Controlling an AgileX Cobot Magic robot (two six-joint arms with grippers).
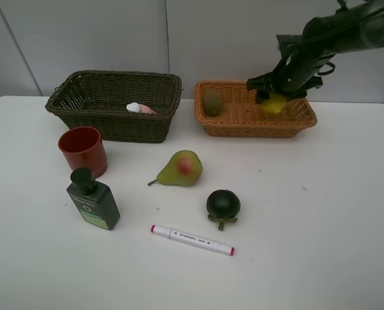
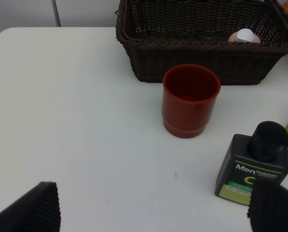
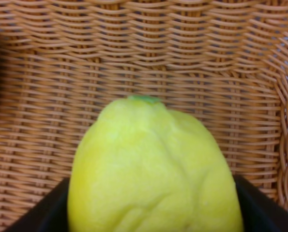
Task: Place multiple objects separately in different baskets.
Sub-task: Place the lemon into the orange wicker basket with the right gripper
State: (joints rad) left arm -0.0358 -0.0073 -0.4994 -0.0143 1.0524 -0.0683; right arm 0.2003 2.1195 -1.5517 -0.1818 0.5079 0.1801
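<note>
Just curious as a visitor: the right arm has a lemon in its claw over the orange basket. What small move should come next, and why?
Probably open the right claw and let go. The lemon is gripped in it, low inside the light orange basket, clear of the kiwi, so a release looks safe.

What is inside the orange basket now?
In the orange basket, a brown kiwi lies at the left end; the right gripper holds a yellow lemon in the right part, hiding the floor behind it.
</note>
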